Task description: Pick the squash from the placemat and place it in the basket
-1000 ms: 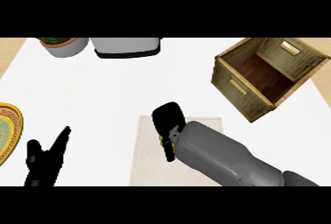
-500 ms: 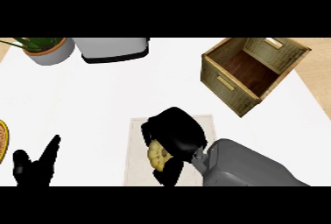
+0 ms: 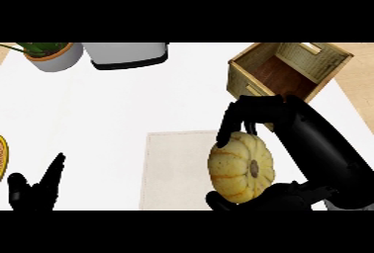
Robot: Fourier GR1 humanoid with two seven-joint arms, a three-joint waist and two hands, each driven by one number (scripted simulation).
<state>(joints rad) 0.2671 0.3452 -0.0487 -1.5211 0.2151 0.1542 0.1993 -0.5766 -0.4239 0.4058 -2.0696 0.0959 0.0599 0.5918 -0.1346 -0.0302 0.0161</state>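
A round, ribbed yellow squash (image 3: 241, 167) is held above the right side of the pale placemat (image 3: 171, 170). My right hand (image 3: 292, 129) is shut on the squash, fingers curled over its top and thumb under its lower side. The wooden basket (image 3: 250, 81) stands at the back right, just beyond the hand, its inside showing nothing in it. At the lower left, my left hand (image 3: 35, 188) rests open with fingers pointing up.
A potted plant in a grey pot (image 3: 51, 54) and a grey-white appliance (image 3: 125, 54) stand along the back edge. A yellow plate (image 3: 3, 155) pokes in at the left edge. White counter (image 3: 131, 104) lies between them and the placemat.
My right hand closed round the squash and lifted it off the placemat, moving right and toward the basket. The view shifted; the left hand stayed resting.
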